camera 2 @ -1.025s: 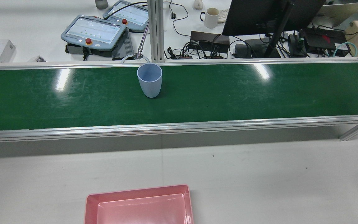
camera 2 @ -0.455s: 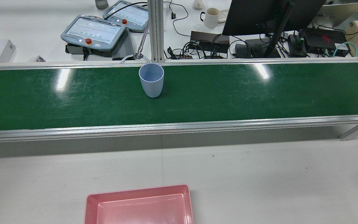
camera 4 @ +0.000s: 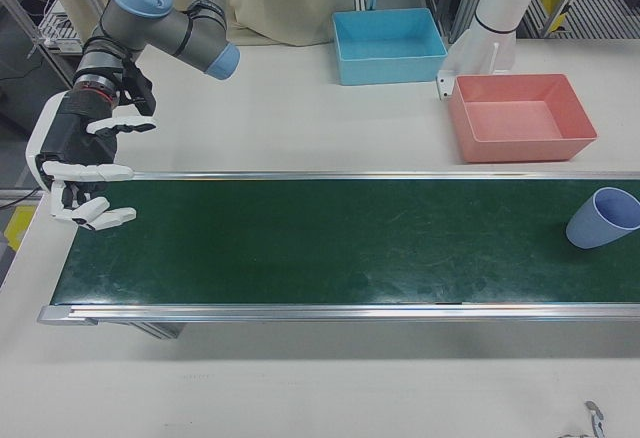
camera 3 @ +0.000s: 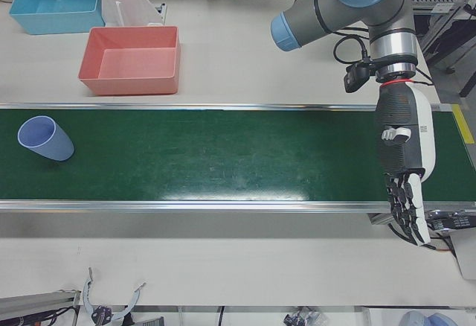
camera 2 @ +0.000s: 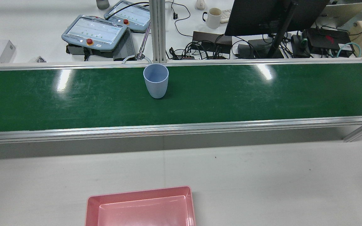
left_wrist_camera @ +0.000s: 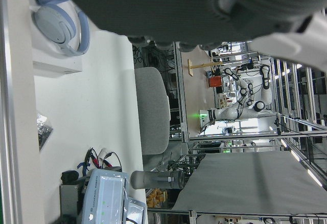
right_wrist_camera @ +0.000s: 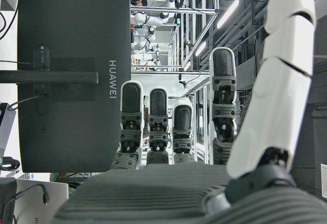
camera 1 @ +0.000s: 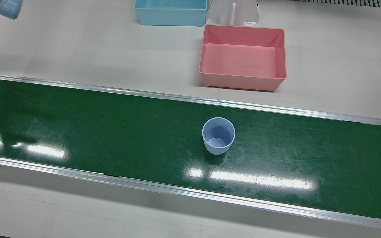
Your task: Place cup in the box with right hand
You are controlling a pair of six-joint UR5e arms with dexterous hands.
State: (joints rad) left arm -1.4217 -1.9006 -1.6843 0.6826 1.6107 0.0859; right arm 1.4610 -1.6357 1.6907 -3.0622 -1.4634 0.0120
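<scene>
A light blue cup [camera 1: 218, 135] stands upright on the green conveyor belt [camera 1: 78, 125], also seen in the rear view [camera 2: 156, 80] near the belt's far edge. The empty pink box [camera 1: 240, 82] sits on the white table beside the belt, close to the robot. My right hand [camera 4: 80, 163] hovers open over the far end of the belt, fingers spread, a long way from the cup [camera 4: 605, 218]. The right hand view shows its fingers [right_wrist_camera: 176, 127] extended and holding nothing. My left hand [camera 3: 401, 162] hangs open at the opposite end of the belt, fingers pointing down.
A blue box [camera 1: 170, 13] stands beside the white pedestal [camera 1: 233, 11] behind the pink box. Beyond the belt in the rear view lie two teach pendants [camera 2: 94, 31], a monitor [camera 2: 262, 15], cables and a mug [camera 2: 214, 17]. Aluminium rails edge the belt.
The cup has drifted slightly to the right along the belt in the rear view. Nothing else there has moved.
</scene>
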